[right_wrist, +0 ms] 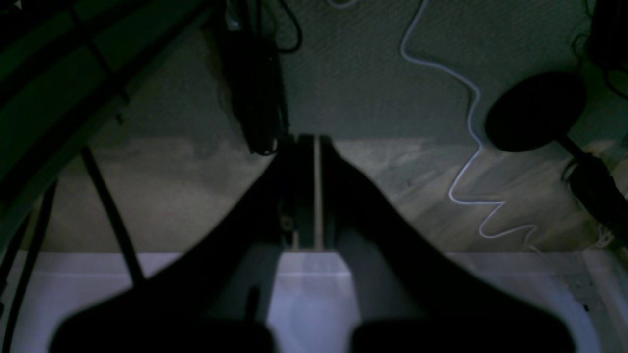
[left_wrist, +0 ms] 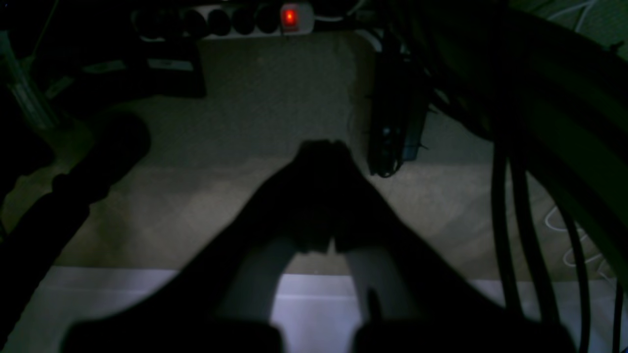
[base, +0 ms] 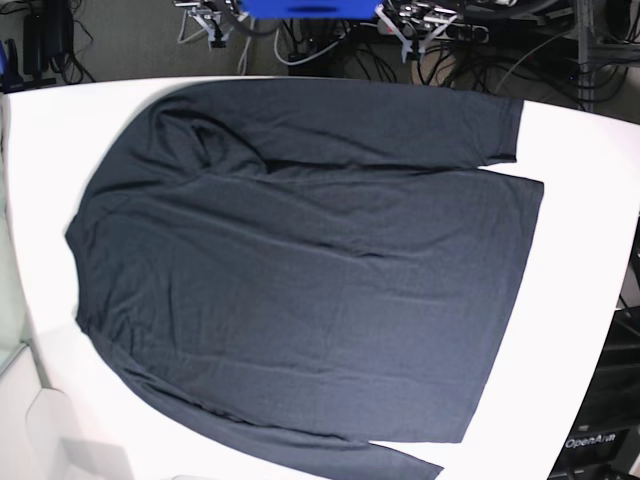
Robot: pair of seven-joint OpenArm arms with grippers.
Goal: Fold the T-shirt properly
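Observation:
The T-shirt (base: pixel 320 270), plain dark navy, lies spread flat on the white table (base: pixel 590 200) in the base view. One long sleeve lies across its far edge, the other along its near edge. No gripper touches it. In the left wrist view my left gripper (left_wrist: pixel 321 144) is shut and empty, its dark fingers meeting over the floor beyond the table's edge. My right gripper (right_wrist: pixel 316 139) is shut too, with nothing in it, past that same white edge. The shirt is out of view in both wrist views.
A power strip (left_wrist: pixel 289 17) with a red light and hanging cables (left_wrist: pixel 510 220) lie beyond the left gripper. A white cable (right_wrist: pixel 471 147) snakes over the floor by the right gripper. A blue block (base: pixel 305 8) and arm parts (base: pixel 410 25) stand behind the table.

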